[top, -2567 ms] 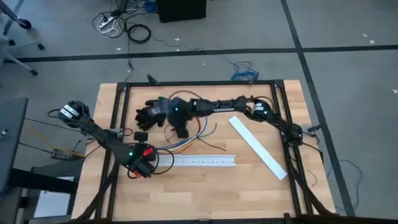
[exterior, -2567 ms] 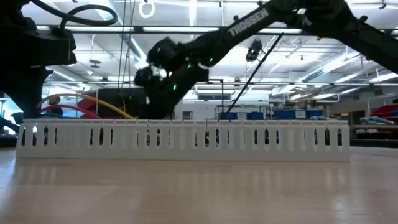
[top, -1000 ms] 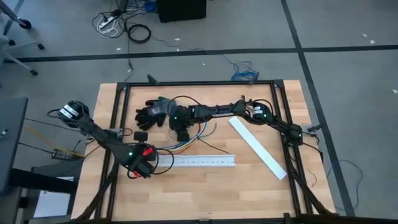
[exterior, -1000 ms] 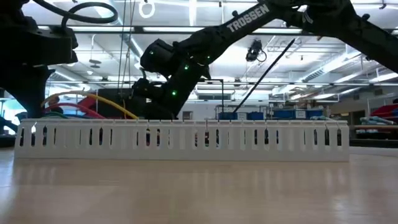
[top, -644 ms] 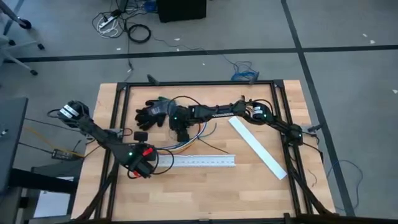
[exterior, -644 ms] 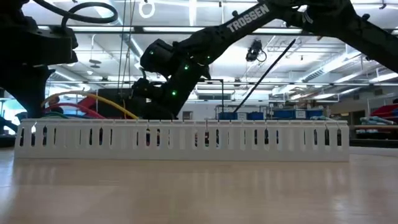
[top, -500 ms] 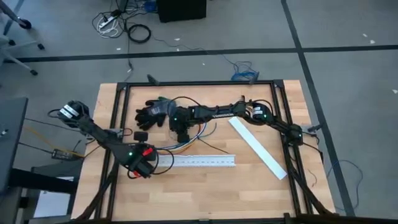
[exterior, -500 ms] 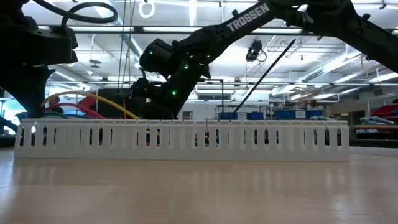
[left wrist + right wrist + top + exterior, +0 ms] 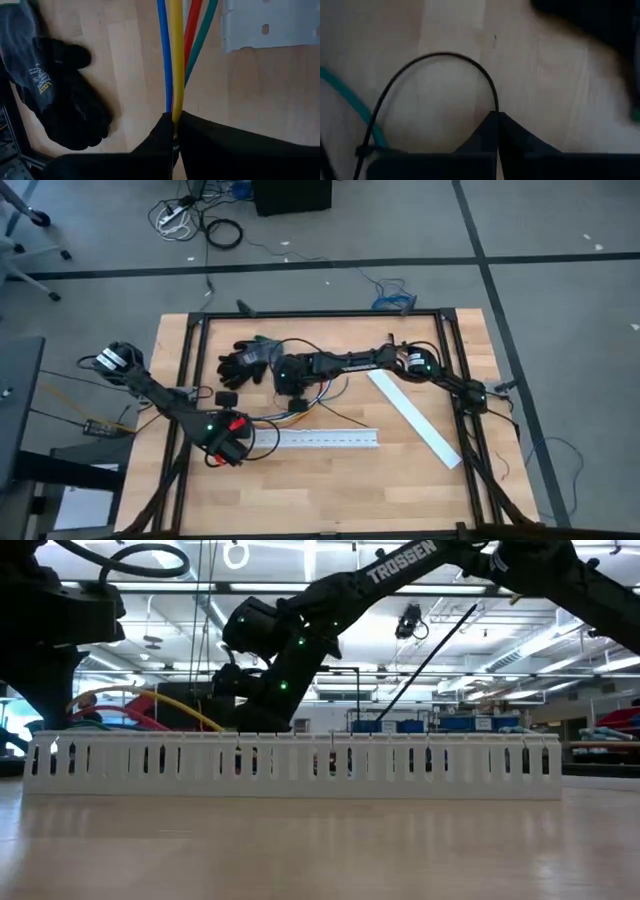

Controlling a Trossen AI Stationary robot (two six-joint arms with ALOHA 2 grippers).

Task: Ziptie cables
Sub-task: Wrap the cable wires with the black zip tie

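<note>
Around the white slotted channel (image 9: 328, 439): bare tabletop on its near side leaves room to pass; on its far side cables (image 9: 300, 406), a black glove (image 9: 243, 361) and the right gripper (image 9: 292, 392) crowd the way

Two dark arms are counted at one wooden table (image 9: 330, 480): one left gripper (image 9: 233, 444) and one right gripper (image 9: 291, 392). Two long white plastic pieces are seen: one slotted channel (image 9: 328, 439) and one plain white strip (image 9: 414, 416). One bunch of cables (image 9: 305, 404) is recorded, with four coloured wires counted in the left wrist view: blue, yellow, red, green. One ziptie (image 9: 420, 70), bent into a loop, is listed. One black glove (image 9: 241, 363) is noted.
</note>
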